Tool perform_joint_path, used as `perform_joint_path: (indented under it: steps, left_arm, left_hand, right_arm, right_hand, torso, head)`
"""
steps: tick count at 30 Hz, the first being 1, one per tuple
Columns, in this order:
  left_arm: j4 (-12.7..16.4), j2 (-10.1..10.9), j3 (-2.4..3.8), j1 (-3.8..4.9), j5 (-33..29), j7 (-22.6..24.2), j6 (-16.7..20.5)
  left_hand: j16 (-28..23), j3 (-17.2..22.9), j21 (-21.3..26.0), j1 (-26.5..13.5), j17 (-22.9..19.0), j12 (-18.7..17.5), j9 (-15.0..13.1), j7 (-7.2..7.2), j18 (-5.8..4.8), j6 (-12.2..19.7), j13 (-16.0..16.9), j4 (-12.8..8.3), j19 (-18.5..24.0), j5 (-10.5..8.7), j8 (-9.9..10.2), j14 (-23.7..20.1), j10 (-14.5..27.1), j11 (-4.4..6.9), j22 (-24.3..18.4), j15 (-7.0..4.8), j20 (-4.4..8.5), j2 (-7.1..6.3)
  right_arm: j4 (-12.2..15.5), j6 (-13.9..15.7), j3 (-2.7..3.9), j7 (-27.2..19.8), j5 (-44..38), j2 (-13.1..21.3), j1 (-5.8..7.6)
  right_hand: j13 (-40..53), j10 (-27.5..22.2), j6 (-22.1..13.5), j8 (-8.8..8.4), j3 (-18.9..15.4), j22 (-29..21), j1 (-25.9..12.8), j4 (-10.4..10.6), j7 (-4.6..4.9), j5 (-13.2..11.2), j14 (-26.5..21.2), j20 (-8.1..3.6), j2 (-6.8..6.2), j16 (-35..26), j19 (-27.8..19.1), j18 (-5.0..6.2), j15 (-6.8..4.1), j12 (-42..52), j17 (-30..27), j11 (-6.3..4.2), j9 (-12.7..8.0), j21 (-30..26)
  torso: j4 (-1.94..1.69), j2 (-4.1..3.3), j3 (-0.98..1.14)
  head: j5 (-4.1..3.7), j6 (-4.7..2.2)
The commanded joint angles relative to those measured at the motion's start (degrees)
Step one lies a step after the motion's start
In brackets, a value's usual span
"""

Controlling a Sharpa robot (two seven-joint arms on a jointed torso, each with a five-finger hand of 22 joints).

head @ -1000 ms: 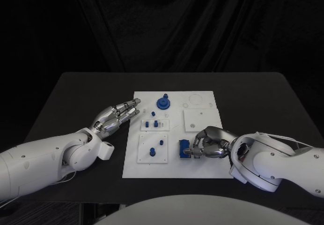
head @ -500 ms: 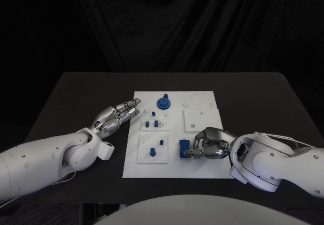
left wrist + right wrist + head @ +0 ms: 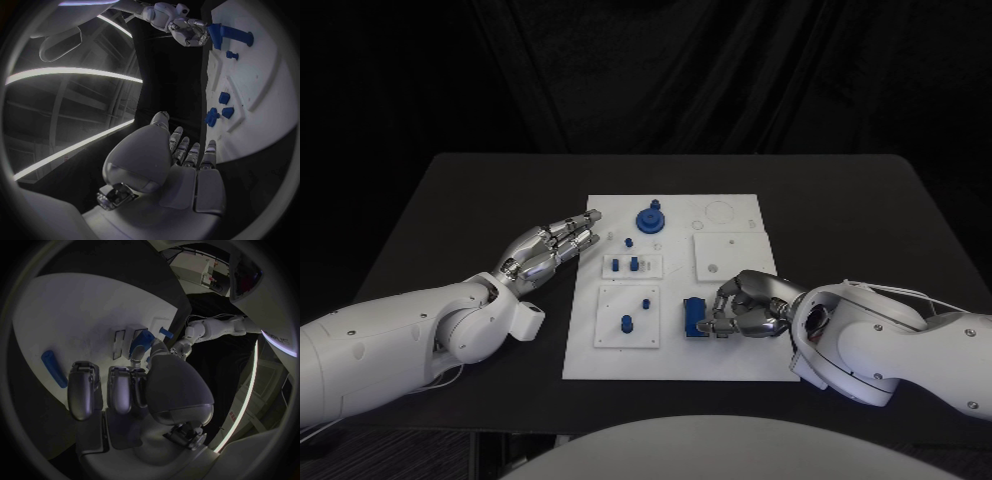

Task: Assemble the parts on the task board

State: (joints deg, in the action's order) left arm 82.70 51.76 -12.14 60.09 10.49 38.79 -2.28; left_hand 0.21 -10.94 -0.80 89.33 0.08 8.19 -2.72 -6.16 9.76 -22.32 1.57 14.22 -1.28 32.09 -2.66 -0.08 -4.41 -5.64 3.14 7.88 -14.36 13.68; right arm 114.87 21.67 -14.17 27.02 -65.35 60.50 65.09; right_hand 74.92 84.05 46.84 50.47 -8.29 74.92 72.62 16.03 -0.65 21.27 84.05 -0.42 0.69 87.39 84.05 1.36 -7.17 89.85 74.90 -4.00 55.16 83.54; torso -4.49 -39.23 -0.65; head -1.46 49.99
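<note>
The right hand [image 3: 744, 308] is closed against the side of the blue block [image 3: 692, 318] at lower centre; the left hand [image 3: 553, 248] hovers open.

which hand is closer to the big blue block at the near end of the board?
Right. The right hand is up against the blue block, fingers on its side. The left hand hovers at the task board's far-left edge, well away.

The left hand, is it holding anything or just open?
Open. The left hand hovers at the task board's left edge with fingers stretched out straight and nothing between them; the wrist view shows the same.
</note>
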Motion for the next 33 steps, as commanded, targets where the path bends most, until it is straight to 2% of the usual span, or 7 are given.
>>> perform_joint_path:
  steps: [1, 7, 20, 22, 26, 28, 33]
  left_arm:
    - [0.1, -0.1, 0.05, -0.08, -0.2, 0.7, -0.8]
    - [0.1, -0.1, 0.05, -0.09, -0.2, 0.7, -0.8]
    - [0.0, -0.1, 0.05, -0.1, -0.2, 0.6, -0.9]
    - [0.0, -0.1, 0.05, -0.1, -0.2, 0.6, -1.0]
    - [0.0, -0.2, 0.05, -0.11, -0.2, 0.6, -1.0]
    - [0.0, -0.2, 0.05, -0.11, -0.2, 0.6, -1.1]
    - [0.0, -0.1, 0.05, -0.11, -0.2, 0.6, -1.2]
  left_hand:
    - [-0.2, 0.1, -0.1, 0.7, -0.1, 0.2, 0.0, -0.42, 0.55, 0.0, 0.1, -0.1, 0.1, 0.28, -0.1, 0.1, 0.0, -0.21, 0.1, 0.49, -0.41, 0.05]
    - [-0.2, 0.1, -0.1, 0.7, -0.1, 0.2, 0.0, -0.42, 0.55, 0.0, 0.1, -0.1, 0.1, 0.28, -0.1, 0.1, 0.0, -0.21, 0.1, 0.49, -0.41, 0.05]
    - [-0.2, 0.2, -0.1, 0.7, -0.1, 0.3, 0.0, -0.52, 0.54, -0.1, 0.1, -0.2, 0.0, 0.29, -0.1, 0.1, 0.0, -0.44, 0.1, 0.52, -0.47, 0.06]
    - [-0.2, 0.2, -0.1, 0.7, -0.1, 0.3, 0.0, -0.52, 0.54, -0.1, 0.1, -0.2, 0.0, 0.29, -0.1, 0.1, 0.0, -0.44, 0.1, 0.52, -0.47, 0.06]
    - [-0.2, 0.2, -0.1, 0.7, -0.1, 0.3, -0.1, -0.65, 0.54, -0.1, 0.1, -0.2, 0.0, 0.29, -0.1, 0.1, -0.1, -0.55, 0.1, 0.52, -0.49, 0.06]
    - [-0.2, 0.2, -0.1, 0.7, -0.1, 0.3, -0.1, -0.65, 0.54, -0.1, 0.1, -0.2, 0.0, 0.29, -0.1, 0.1, -0.1, -0.55, 0.1, 0.52, -0.49, 0.06]
    - [-0.2, 0.2, -0.1, 0.7, -0.1, 0.3, -0.1, -0.65, 0.54, -0.1, 0.1, -0.2, 0.0, 0.29, -0.1, 0.1, -0.1, -0.55, 0.1, 0.52, -0.49, 0.06]
  right_arm:
    - [0.0, 0.2, 0.0, -0.4, -0.3, 0.0, -0.11]
    - [-0.3, 0.1, 0.0, -0.5, -0.3, -0.1, -0.11]
    - [-1.1, -1.1, 0.0, -0.3, -0.5, -0.6, -0.24]
    - [-1.2, -1.5, 0.0, -0.2, -0.7, -0.7, -0.26]
    - [-1.5, -2.5, 0.0, 0.0, -1.0, -1.0, -0.35]
    - [-1.7, -2.9, 0.0, 0.1, -1.1, -1.2, -0.43]
    - [-1.9, -3.8, -0.01, 0.3, -1.1, -1.4, -0.74]
  right_hand:
    - [15.1, 6.0, -0.4, 0.17, 0.2, 12.8, 0.9, -0.4, -0.11, 0.5, 4.9, -0.5, 0.12, -0.2, 3.3, 0.38, -0.26, 0.1, 9.8, -0.37, 0.1, -0.1]
    - [15.1, 6.0, -0.4, 0.06, 0.4, 12.8, 2.6, -0.8, -0.2, 0.7, 4.9, -0.55, 0.4, -0.1, 3.3, 0.37, -0.32, 0.1, 9.8, -0.44, 0.1, -0.1]
    - [15.1, 6.0, -0.2, -0.4, 0.9, 12.8, 7.7, -2.4, -0.2, -2.4, 4.9, -0.64, 0.89, -0.1, 3.3, 0.37, -0.38, 0.1, 9.9, -0.48, 0.0, -0.1]
    - [15.1, 6.0, -0.1, -0.53, 0.9, 12.8, 8.7, -2.8, -0.1, -3.8, 4.9, -0.62, 0.84, -0.1, 3.3, 0.35, -0.34, 0.1, 9.9, -0.41, -0.1, -0.1]
    - [15.1, 6.0, 0.1, -0.56, 0.7, 12.8, 10.1, -2.9, 0.1, -10.4, 4.9, -0.46, 1.13, -0.1, 3.3, 0.38, -0.17, 0.1, 9.8, -0.21, 0.0, -0.2]
    - [15.1, 6.0, 0.1, -0.53, 0.6, 12.8, 10.4, -3.0, 0.15, -11.6, 4.9, -0.43, 1.09, -0.2, 3.3, 0.38, -0.12, 0.1, 9.8, -0.17, 0.1, -0.2]
    - [15.1, 6.0, 0.1, -0.5, 0.8, 12.8, 10.9, -3.2, 0.15, -12.3, 4.9, -0.39, 1.16, -0.2, 3.3, 0.39, -0.11, 0.1, 9.7, -0.15, 0.1, -0.2]
  torso:
    - [-0.02, -0.01, -0.01]
    - [0.04, -0.01, -0.02]
    - [0.02, 0.02, 0.01]
    - [0.0, 0.0, 0.01]
    - [0.01, 0.02, -0.01]
    - [0.01, 0.02, -0.01]
    - [0.03, -0.03, -0.02]
  head:
    - [-0.01, 0.01]
    - [0.1, 0.01]
    - [0.37, 0.01]
    - [0.33, 0.01]
    - [0.38, 0.01]
    - [0.46, 0.01]
    - [0.54, 0.01]
